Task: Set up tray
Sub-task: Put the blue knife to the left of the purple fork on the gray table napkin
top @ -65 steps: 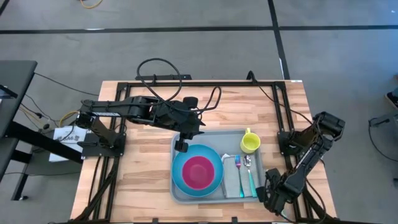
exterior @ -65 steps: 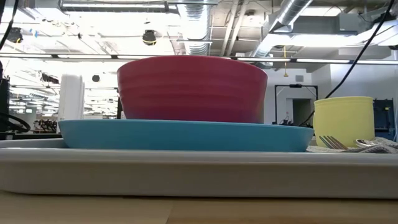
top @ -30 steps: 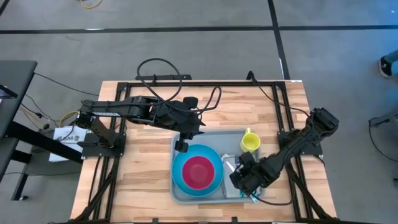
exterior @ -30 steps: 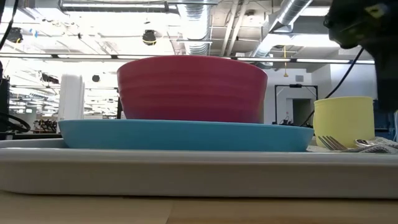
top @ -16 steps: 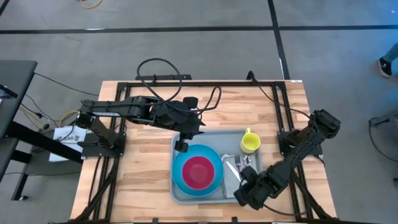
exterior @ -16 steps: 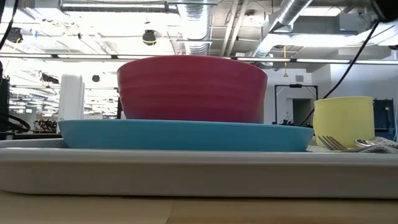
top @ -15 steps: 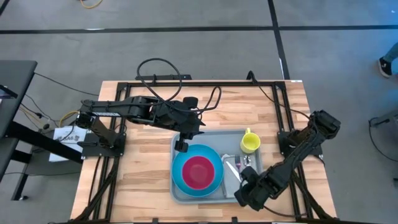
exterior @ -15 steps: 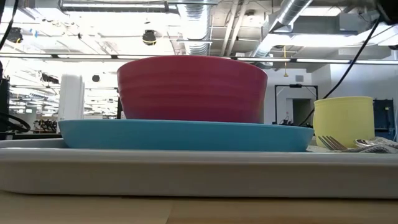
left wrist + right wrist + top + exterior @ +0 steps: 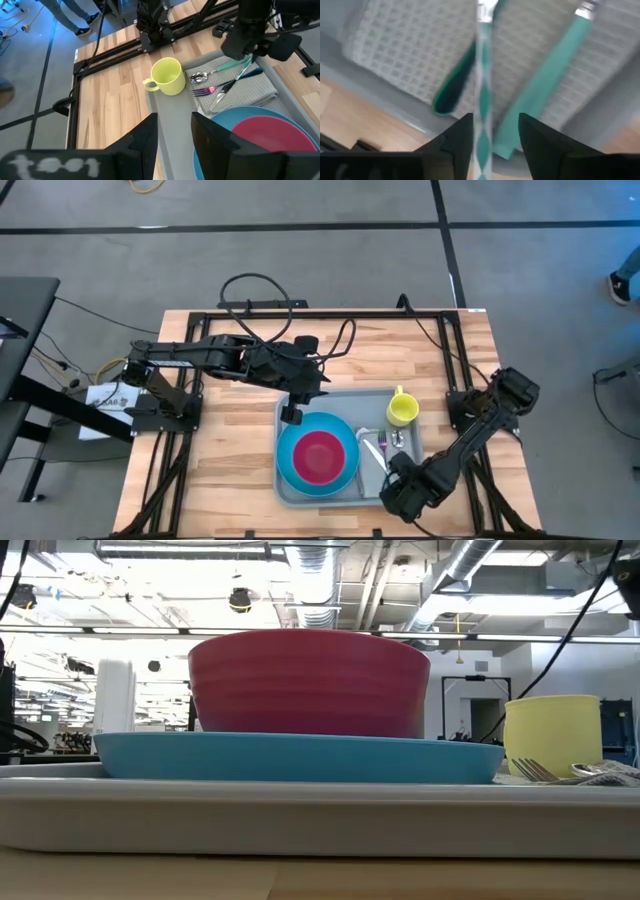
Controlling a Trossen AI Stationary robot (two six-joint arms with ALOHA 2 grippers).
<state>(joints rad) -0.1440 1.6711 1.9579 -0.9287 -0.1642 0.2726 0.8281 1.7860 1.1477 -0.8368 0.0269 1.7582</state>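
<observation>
On the table's near middle lies the tray, flat on the wood. It holds a blue plate with a red bowl on it, a yellow mug at the far right corner, and a grey napkin bearing cutlery. The right gripper hangs over the napkin's near end, jaws apart around a teal handle. The left gripper hovers at the tray's far left corner, jaws apart, empty.

Red bowl on blue plate; yellow mug beside.
</observation>
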